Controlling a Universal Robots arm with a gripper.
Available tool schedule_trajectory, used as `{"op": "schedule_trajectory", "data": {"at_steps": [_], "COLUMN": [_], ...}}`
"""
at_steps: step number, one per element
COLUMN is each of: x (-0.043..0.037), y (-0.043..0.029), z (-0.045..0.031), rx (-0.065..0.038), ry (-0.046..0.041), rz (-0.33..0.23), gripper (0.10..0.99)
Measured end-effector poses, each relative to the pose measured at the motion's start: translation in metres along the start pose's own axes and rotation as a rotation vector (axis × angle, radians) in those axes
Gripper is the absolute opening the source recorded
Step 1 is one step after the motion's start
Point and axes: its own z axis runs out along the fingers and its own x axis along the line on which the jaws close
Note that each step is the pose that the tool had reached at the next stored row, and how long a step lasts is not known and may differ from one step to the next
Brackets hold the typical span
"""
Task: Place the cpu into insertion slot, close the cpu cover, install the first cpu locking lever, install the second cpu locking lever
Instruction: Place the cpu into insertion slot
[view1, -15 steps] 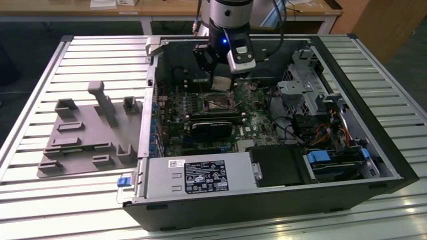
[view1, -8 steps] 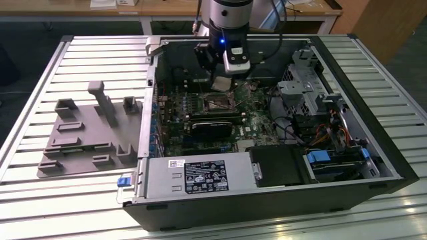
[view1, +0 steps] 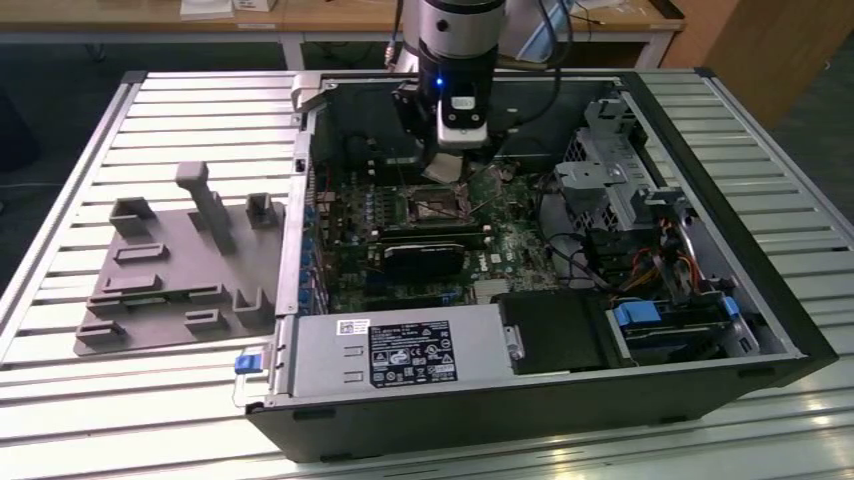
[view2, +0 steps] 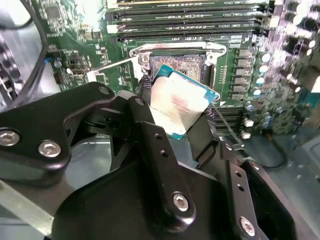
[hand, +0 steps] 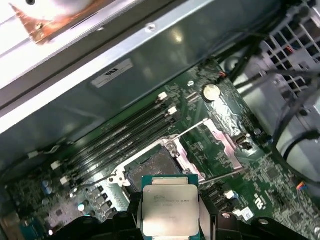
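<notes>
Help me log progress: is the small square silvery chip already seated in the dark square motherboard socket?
No, the black gripper holds the silvery square chip clear of the open dark socket.

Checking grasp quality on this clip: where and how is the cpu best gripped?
By two opposite side edges, from above, as the gripper holds it now: the cpu is a thin flat square, so edge pinching leaves its underside free to face the insertion slot.
</notes>
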Motion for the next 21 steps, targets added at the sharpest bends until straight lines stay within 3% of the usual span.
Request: {"op": "schedule_trajectory", "data": {"at_steps": [21], "x": [0.0000], "y": [-0.0003], "z": [0.0033], "rx": [-0.005], "ry": [-0.0357], "rz": [0.380], "gripper": [0.537]}}
